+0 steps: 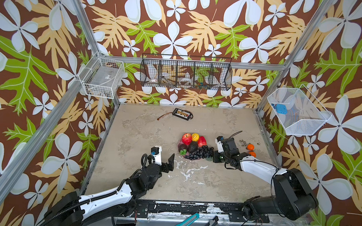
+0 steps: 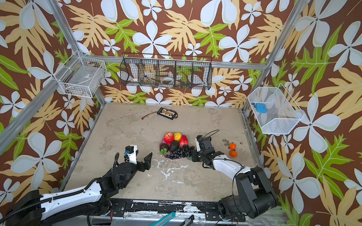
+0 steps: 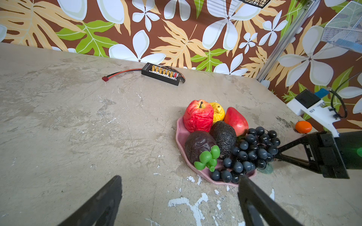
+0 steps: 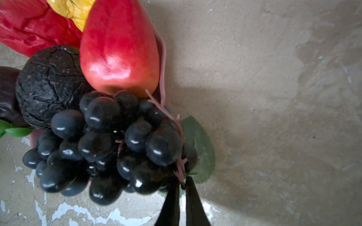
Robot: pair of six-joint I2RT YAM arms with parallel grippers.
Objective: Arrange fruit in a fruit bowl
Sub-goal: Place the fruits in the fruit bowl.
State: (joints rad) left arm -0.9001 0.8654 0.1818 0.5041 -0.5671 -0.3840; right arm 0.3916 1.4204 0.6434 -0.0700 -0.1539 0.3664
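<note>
While my right fingers [image 4: 193, 199] are closed almost tip to tip, seemingly pinching the stem of the grape bunch [image 4: 109, 140], that bunch lies across the edge of the fruit bowl [image 3: 181, 135] beside the avocado [image 3: 224, 139]. My left fingers [image 3: 101, 203] hang wide open, empty, above the counter [image 3: 78, 117] near the bowl. Two oranges [image 1: 250, 146] sit on the counter, outside it.

bright, even light on the bench [image 1: 143, 137] in both top views, and we see only faint shadows. in the right wrist view the grape bunch [image 4: 109, 140] throws small white glints, the right hand [image 4: 182, 182] goes soft, and a broad shadow lies beside it. the wall [image 3: 176, 29] bows at the left wrist view's edges.
</note>
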